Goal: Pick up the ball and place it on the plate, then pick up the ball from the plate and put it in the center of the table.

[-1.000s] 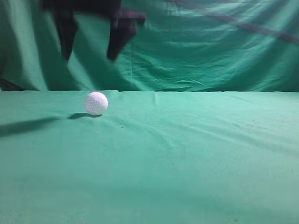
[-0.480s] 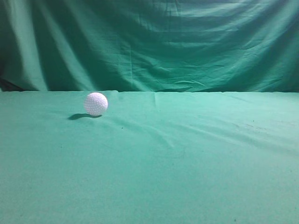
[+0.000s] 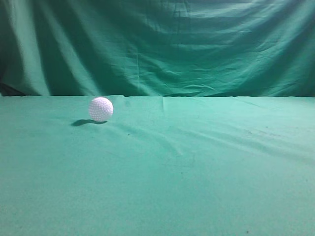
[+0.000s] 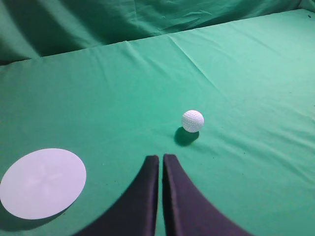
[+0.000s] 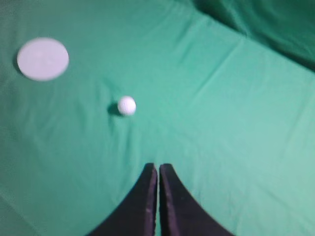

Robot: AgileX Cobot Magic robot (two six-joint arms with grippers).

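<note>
Both grippers are pinched together and empty: left gripper [image 4: 161, 158], right gripper [image 5: 158, 167], each hanging clear above the tabletop [image 3: 221, 187]. I see the ball [image 3: 101, 109] resting on the cloth, well apart from the plate [image 4: 42, 182]. Looks finished; otherwise, open, descend, grab.

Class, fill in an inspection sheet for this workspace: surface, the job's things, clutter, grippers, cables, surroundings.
Surface: table covered in wrinkled teal-green cloth.
Job's things: ball rests on the cloth, off the plate; the plate lies bare, apart from the ball.
Clutter: nothing seen.
Grippers: left gripper shut, holding nothing; right gripper shut, holding nothing; both clear of the ball.
Cables: nothing seen.
Surroundings: darker green curtain with folds behind the table.
</note>
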